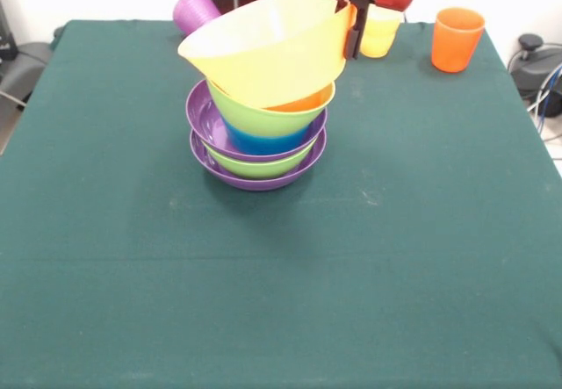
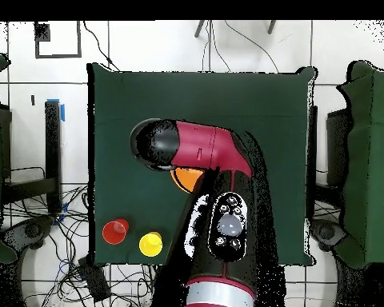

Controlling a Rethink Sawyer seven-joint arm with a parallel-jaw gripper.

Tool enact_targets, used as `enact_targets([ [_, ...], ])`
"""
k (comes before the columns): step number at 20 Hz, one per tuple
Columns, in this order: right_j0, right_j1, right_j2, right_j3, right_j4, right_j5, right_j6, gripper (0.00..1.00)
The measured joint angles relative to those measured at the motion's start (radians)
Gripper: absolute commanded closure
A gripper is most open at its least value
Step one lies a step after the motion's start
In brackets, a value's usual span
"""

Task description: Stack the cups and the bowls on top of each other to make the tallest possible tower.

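The tower [image 1: 257, 139] stands at the table's middle back: a purple bowl at the bottom, then green, purple, a blue bowl [image 1: 259, 139] and a green bowl [image 1: 263, 115] with an orange-red one [image 1: 299, 104] inside it. The very large yellow-orange bowl [image 1: 263, 51] sits tilted on top. My gripper [image 1: 352, 39] is shut on its raised right rim. A ribbed purple cup [image 1: 195, 10] lies on its side behind the tower. A yellow cup [image 1: 379, 33] and an orange-red cup [image 1: 457, 39] stand at the back right. In the overhead view the arm [image 2: 203, 152] hides the tower.
The green table [image 1: 395, 231] reaches the picture's front and side edges. In the overhead view the orange-red cup [image 2: 115, 232] and yellow cup [image 2: 150, 244] stand near the table's bottom-left corner, next to the arm. Cables lie beyond the table's edges.
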Motion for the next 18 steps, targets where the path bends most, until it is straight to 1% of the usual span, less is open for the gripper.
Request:
enact_targets([
  [8,0.006,0.000,-0.009,0.010,0.023,0.000,0.000,1.00],
  [13,0.006,0.000,-0.017,0.016,0.025,0.000,0.000,1.00],
  [14,0.006,0.000,-0.022,0.019,0.025,0.000,0.000,0.00],
  [18,0.006,-0.001,-0.028,0.022,0.026,0.000,0.000,0.00],
])
